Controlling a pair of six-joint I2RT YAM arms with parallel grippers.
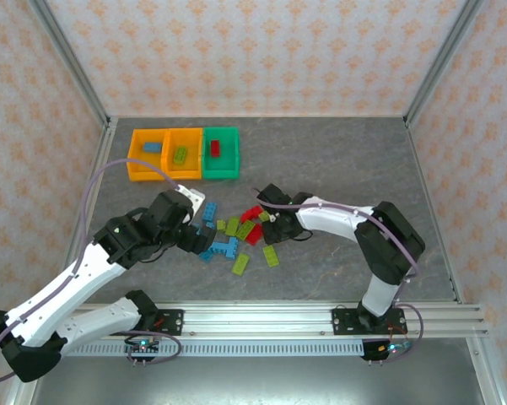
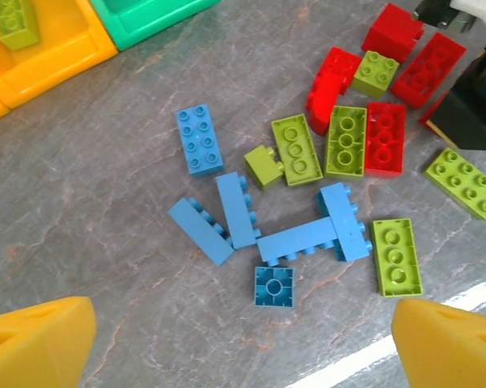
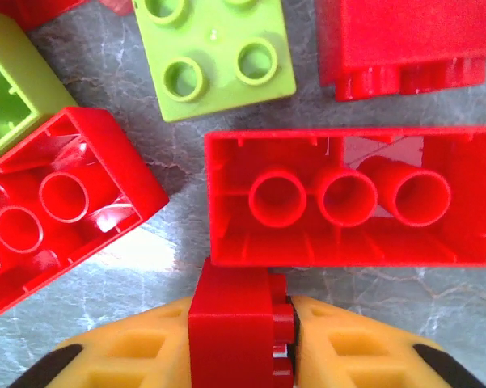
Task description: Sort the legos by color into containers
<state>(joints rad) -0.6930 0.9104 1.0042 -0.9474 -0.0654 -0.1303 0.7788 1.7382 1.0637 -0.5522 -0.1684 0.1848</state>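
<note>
Legos (image 1: 240, 264) scattered mid-table; right gripper (image 3: 243, 347) pinching small red brick (image 3: 236, 311); left gripper (image 2: 243, 343) spread wide above blue bricks (image 2: 299, 240).

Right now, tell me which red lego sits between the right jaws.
The small red brick pinched at the bottom of the right wrist view; the larger red bricks beyond it lie free on the table.

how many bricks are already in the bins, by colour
blue brick: 1, in the left orange bin
green brick: 1, in the middle orange bin
red brick: 1, in the green bin
total: 3
</note>
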